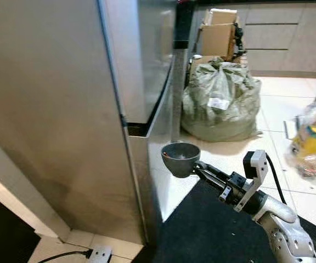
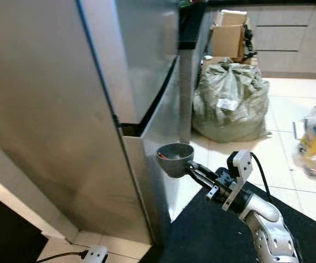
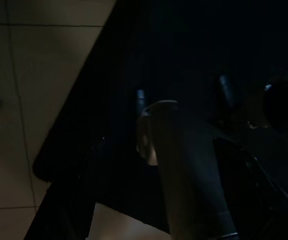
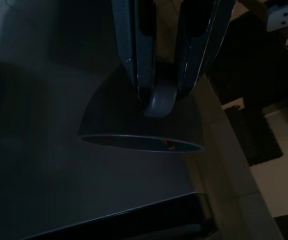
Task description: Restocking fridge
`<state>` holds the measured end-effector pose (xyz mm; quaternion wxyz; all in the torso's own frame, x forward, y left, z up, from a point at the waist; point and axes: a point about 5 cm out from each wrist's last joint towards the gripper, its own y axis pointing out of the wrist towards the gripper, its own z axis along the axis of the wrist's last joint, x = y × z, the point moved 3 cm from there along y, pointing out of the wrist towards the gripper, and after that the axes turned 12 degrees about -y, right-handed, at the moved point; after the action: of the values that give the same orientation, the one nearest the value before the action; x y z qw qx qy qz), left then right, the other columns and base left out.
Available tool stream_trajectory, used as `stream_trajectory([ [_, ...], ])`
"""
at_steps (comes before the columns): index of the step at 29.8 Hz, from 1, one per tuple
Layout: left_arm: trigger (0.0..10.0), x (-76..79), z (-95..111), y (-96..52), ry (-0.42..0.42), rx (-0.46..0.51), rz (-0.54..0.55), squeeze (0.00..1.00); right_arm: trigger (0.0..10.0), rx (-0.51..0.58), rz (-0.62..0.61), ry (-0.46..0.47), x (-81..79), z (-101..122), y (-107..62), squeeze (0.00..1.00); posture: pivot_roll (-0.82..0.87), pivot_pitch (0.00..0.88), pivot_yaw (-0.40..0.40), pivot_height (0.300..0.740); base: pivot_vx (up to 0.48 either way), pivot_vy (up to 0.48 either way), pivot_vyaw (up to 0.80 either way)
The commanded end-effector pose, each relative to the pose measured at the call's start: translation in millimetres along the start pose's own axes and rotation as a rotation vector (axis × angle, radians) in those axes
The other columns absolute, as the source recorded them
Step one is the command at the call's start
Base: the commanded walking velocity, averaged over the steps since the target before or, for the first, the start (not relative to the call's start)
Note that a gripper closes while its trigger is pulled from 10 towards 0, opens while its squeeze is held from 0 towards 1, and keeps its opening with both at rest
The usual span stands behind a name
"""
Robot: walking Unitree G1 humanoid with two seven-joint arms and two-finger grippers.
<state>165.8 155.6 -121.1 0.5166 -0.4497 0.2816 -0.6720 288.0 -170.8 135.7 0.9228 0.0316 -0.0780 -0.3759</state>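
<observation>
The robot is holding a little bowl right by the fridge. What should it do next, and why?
Probably keep the right claw shut on the grey bowl and get the fridge open first. Its doors look closed, and the bowl hangs level right beside the lower door, so nothing can go inside yet. The left claw hangs low over the dark mat.

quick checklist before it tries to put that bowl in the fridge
1. Grip on bowl: ok. The right hand is shut on a small handle of the grey bowl, as the right wrist view shows.
2. Bowl level: ok. Its rim sits roughly flat and its opening faces up.
3. Fridge open: not ok. The fridge doors look shut, so there is no way in yet.
4. Bowl contents: cannot tell. Something small and reddish lies inside.
5. Free hand for the door: cannot tell. The left wrist view is too dark to judge the left hand.
6. Floor clutter: ok. The green sack sits beyond the fridge, away from the bowl.
</observation>
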Motion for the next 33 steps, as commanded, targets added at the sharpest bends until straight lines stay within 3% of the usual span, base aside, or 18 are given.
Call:
stream_trajectory([
  [1,10.0,-6.0,-4.5,-2.5,0.010,-0.020,0.015,0.00,10.0,0.007,0.003,0.004,-1.6,0.4,1.1,0.00,-0.13,0.011,0.075,0.740,0.000,-0.398,0.00],
  [7,10.0,-6.1,-4.3,-2.6,0.005,-0.018,0.013,0.00,10.0,0.000,-0.009,0.007,-0.5,-1.0,-0.1,0.00,-0.13,0.017,0.079,0.740,0.000,-0.413,0.00],
  [24,10.0,-6.3,-5.1,-2.7,0.007,-0.021,0.016,0.00,10.0,-0.021,-0.029,-0.001,2.6,-3.1,-1.3,0.00,-0.13,0.019,0.077,0.740,0.000,-0.379,0.75],
  [33,10.0,-8.4,-4.3,-2.9,0.006,-0.015,0.036,0.00,10.0,-0.014,-0.048,0.000,4.3,-2.6,-1.4,0.00,-0.13,0.021,0.079,0.740,0.000,-0.112,0.00],
])
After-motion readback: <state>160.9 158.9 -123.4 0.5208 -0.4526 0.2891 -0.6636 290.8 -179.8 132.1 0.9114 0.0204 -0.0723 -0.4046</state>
